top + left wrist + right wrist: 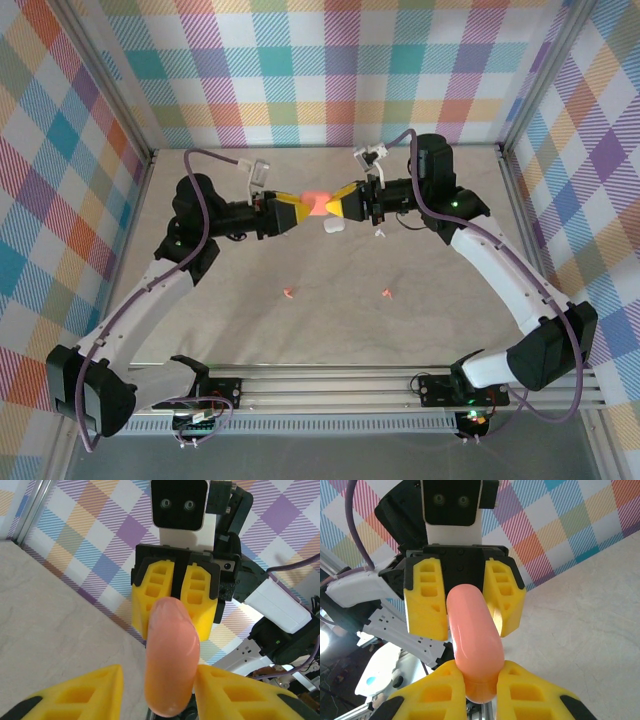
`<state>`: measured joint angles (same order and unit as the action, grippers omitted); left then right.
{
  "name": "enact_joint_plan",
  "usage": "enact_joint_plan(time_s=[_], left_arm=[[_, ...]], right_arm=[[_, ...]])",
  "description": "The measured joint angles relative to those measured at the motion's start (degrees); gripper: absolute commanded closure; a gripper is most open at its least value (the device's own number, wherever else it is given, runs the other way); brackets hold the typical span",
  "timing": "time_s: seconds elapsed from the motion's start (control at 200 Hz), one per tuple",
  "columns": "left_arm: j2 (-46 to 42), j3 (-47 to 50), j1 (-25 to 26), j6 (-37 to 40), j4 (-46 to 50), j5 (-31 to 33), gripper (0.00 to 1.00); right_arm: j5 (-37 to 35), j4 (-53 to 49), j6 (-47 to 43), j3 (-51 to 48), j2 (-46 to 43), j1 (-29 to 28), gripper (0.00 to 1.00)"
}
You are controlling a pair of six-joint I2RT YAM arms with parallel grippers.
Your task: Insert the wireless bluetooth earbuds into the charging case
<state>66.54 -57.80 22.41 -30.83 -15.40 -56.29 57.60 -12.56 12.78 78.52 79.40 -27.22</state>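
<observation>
Pink case (472,635) midair, clamped by right fingers (530,695); left fingers (85,695) flank it (grip unclear).

A: What surface is seen below?
B: A pale beige table (200,330), faintly mottled, is laid out flat.

A: How is it enclosed?
B: It is bounded on three sides by walls (330,70) covered in pastel plaid. Silver metal posts (105,80) are set at the back corners, and a slotted silver rail (330,400) is fixed along the table's near edge.
</observation>
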Motion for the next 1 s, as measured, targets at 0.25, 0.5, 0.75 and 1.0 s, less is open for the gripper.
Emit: enact_joint_plan(time_s=[0.25, 0.5, 0.75, 1.0], left_arm=[[0.59, 0.0, 0.7, -0.39, -1.27, -0.31, 0.75], [1.38, -0.15, 1.49, -0.42, -1.36, -0.24, 0.68], [2.51, -0.17, 3.04, -0.55, -1.27, -0.24, 0.75], [2.51, -0.2, 3.1, 0.39, -1.05, 0.46, 0.59]], right_arm=[[-0.02, -0.2, 0.0, -0.07, 0.02, 0.15, 0.86], [-0.31, -0.44, -0.02, -0.09, 0.04, 0.15, 0.87], [-0.52, -0.42, -0.02, -0.09, 0.04, -0.15, 0.87], [-0.92, -0.42, -0.28, -0.44, 0.04, -0.15, 0.88]])
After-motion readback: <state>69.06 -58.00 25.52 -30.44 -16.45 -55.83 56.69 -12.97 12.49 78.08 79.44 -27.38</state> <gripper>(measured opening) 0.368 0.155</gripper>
